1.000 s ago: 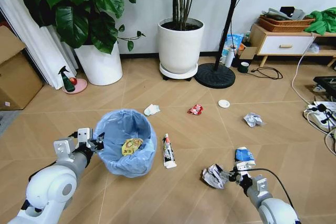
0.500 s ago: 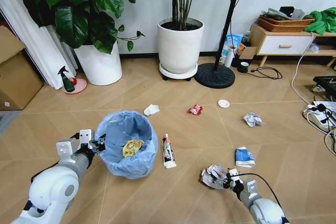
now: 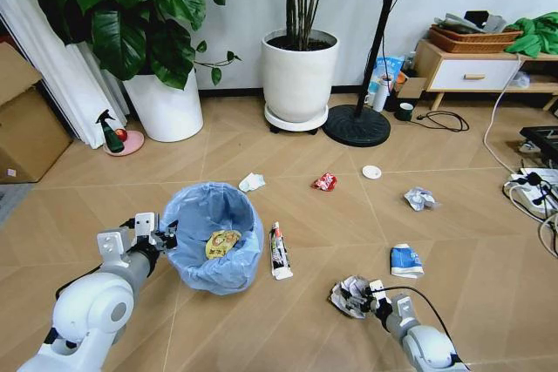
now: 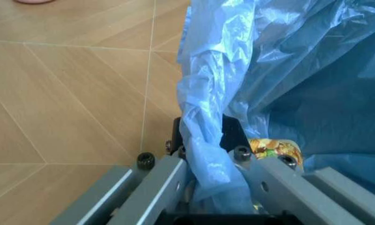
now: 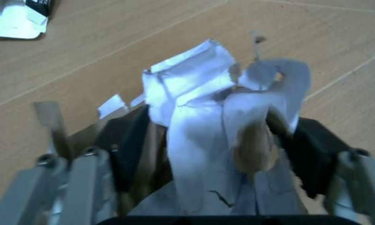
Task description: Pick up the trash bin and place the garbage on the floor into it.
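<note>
Right wrist: crumpled paper (image 5: 200, 131) between fingers (touching).

paper ball (image 5: 206, 136) base and bin rim (image 4: 206, 154) hidden between jaws

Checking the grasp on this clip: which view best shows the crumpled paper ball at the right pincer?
The right wrist view: the crumpled paper ball sits between the right pincer's fingers, close up. The head view shows the same ball small on the floor, at the pincer tip. The left wrist view shows the trash bin instead.
</note>
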### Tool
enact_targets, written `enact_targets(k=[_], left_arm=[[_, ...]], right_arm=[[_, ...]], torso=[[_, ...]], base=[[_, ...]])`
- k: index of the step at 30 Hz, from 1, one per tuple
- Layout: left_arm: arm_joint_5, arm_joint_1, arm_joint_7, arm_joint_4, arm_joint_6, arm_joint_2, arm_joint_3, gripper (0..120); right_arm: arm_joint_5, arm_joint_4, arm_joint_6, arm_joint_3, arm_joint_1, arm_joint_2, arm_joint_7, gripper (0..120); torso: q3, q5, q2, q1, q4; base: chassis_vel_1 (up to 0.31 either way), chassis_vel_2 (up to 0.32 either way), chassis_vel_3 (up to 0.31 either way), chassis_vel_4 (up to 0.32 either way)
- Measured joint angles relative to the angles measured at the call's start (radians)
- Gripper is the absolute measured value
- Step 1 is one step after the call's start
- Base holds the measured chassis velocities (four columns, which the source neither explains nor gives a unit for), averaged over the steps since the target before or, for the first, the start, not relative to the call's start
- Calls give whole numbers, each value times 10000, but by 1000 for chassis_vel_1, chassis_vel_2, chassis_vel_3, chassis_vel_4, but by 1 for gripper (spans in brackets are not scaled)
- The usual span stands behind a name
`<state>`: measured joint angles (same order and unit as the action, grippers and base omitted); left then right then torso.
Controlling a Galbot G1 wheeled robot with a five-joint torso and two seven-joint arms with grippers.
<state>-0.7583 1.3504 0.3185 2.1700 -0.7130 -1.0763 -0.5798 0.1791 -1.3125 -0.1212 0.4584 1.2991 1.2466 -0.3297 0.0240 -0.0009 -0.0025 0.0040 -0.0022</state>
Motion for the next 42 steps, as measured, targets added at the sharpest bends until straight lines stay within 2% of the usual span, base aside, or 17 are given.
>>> enact_targets(k=[4, 6, 7, 10, 13, 14, 17, 23, 30, 32, 33, 36, 42], left_arm=[[-77, -93, -5, -51, -25, 41, -2, 0], [-83, -103, -6, -56, -27, 43, -2, 0], [-113, -154, -9, -83, -32, 65, -6, 0], [-137, -185, -11, -101, -36, 78, -10, 0], [-212, -299, -32, -197, -52, 141, -50, 0], [-212, -299, -32, -197, -52, 141, -50, 0], [-308, -477, -102, -389, -61, 258, -173, 0], [-405, -666, -204, -662, -67, 424, -344, 0], [-455, -719, -422, -854, -75, 638, -431, 0], [-455, -736, -440, -911, -75, 648, -401, 0], [-455, -736, -440, -911, -75, 648, -401, 0], [-434, -737, -468, -1003, -78, 647, -367, 0], [-404, -724, -497, -1139, -80, 650, -377, 0]], right_arm=[[-127, 250, 1, -2, -120, 114, -7, 46], [-140, 265, 1, -2, -125, 121, -7, 44], [-183, 309, 1, -2, -141, 146, -7, 36], [-194, 334, 1, -2, -149, 159, -6, 32], [-286, 435, 25, 10, -162, 199, 1, 16], [-286, 435, 25, 10, -162, 199, 1, 16], [-281, 385, 28, 76, -84, 229, 119, 1], [28, -240, -82, 116, 101, 54, 327, 0], [1138, -1482, -245, -45, -232, -509, 654, 0], [1856, -2000, -470, -374, -737, -1035, 845, 0], [1856, -2000, -470, -374, -737, -1035, 845, 0], [2951, -2694, -812, -1253, -1902, -1881, 1194, 0], [3897, -3124, -1116, -2531, -3416, -2335, 1456, 0]], torso=[[0, 0, 0, 0, 0], [0, 0, 0, 0, 0], [0, -1, 0, 0, 0], [0, 0, 0, 0, 0], [0, 0, 0, 0, 0], [0, 0, 0, 0, 0], [0, 0, 0, 0, 0], [0, -1, 0, 0, -1], [0, 1, 0, 0, -1], [1, 3, 0, 0, -2], [1, 3, 0, 0, -2], [0, -1, 0, 0, -1], [0, -1, 0, 1, -1]], base=[[0, 0, 0, 0], [0, 0, 0, 0], [0, 0, 0, 0], [0, 0, 0, 0], [0, 0, 0, 0], [0, 0, 0, 0], [0, 0, 0, 0], [0, 0, 0, 0], [0, 0, 0, 0], [0, 0, 0, 0], [0, 0, 0, 0], [0, 0, 0, 0], [0, 0, 0, 0]])
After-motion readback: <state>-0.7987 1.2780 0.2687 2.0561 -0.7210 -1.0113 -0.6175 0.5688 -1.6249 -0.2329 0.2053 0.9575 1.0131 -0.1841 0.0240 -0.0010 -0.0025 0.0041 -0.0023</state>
